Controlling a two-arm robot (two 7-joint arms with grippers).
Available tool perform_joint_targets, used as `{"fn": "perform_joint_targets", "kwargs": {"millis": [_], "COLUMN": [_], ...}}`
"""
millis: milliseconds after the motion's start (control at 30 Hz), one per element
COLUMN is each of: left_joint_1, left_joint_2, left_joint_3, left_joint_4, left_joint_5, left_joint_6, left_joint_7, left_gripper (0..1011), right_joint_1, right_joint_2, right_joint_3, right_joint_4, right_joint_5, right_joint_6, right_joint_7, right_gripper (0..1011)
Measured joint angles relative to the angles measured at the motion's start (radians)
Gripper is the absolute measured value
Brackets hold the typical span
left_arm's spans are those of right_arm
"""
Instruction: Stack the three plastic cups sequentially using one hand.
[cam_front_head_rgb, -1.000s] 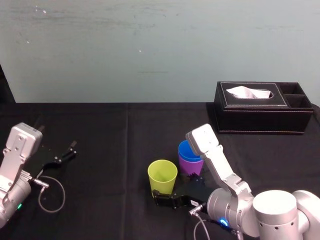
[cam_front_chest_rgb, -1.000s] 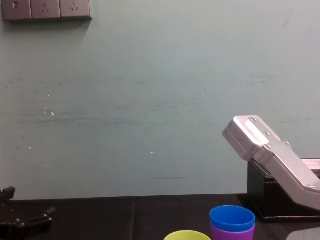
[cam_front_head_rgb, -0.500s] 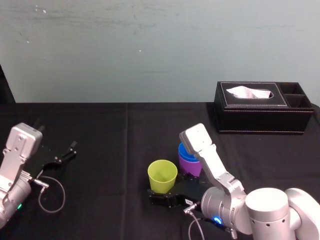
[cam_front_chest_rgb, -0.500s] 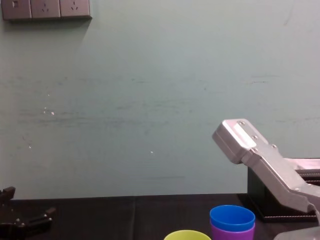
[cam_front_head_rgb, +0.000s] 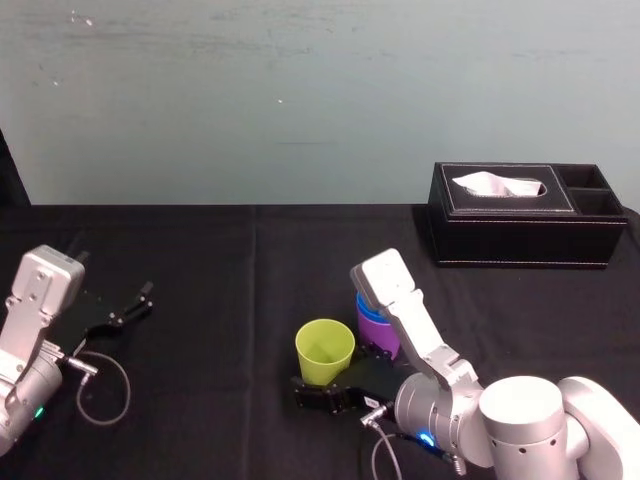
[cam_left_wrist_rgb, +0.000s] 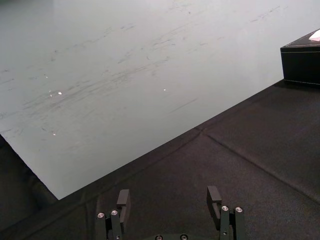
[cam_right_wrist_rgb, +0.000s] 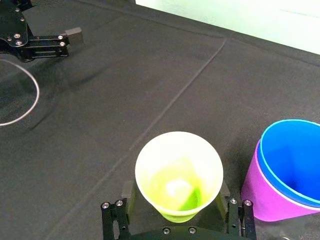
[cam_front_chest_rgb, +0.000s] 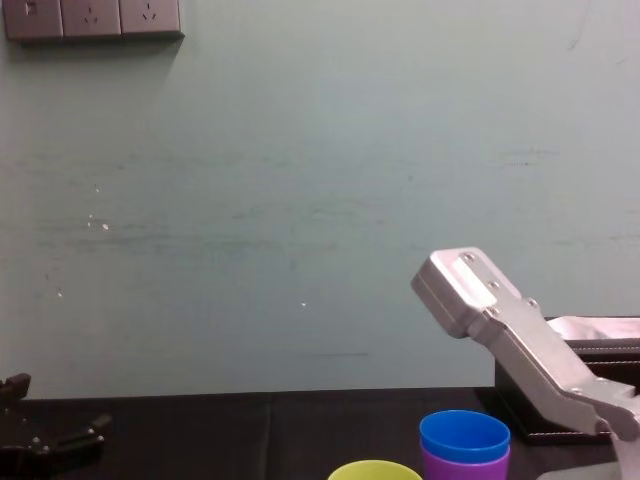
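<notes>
The yellow-green cup (cam_front_head_rgb: 325, 351) stands upright on the black table, and in the right wrist view this cup (cam_right_wrist_rgb: 178, 172) sits between the two fingers of my right gripper (cam_right_wrist_rgb: 175, 195). The fingers flank its lower part with small gaps, open. From the head view the right gripper (cam_front_head_rgb: 322, 395) lies low at the cup's near side. Just right of it the blue cup (cam_right_wrist_rgb: 292, 157) is nested inside the purple cup (cam_right_wrist_rgb: 272, 200); the chest view shows the blue rim (cam_front_chest_rgb: 464, 435) above the purple one (cam_front_chest_rgb: 465, 466). My left gripper (cam_left_wrist_rgb: 168, 200) rests open at the table's left (cam_front_head_rgb: 125, 310).
A black tissue box (cam_front_head_rgb: 520, 215) stands at the back right, behind the cups. A looped grey cable (cam_front_head_rgb: 100, 385) lies on the cloth by the left arm. The left gripper (cam_right_wrist_rgb: 40, 40) shows far off in the right wrist view.
My right arm has shifted left and its gripper has slid along the table toward the yellow-green cup. The cups and the left arm have not moved.
</notes>
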Motion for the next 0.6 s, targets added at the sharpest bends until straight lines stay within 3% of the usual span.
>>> {"fn": "perform_joint_targets", "kwargs": {"millis": [600], "left_joint_1": [0.0], "left_joint_2": [0.0], "left_joint_3": [0.0], "left_joint_4": [0.0], "left_joint_5": [0.0], "left_joint_6": [0.0], "left_joint_7": [0.0], "left_gripper": [1000], "right_joint_1": [-0.002], "right_joint_2": [-0.029], "right_joint_3": [0.014], "right_joint_4": [0.035], "right_joint_5": [-0.048], "right_joint_6": [-0.036], "right_joint_7": [0.015], "right_gripper": [1003]}}
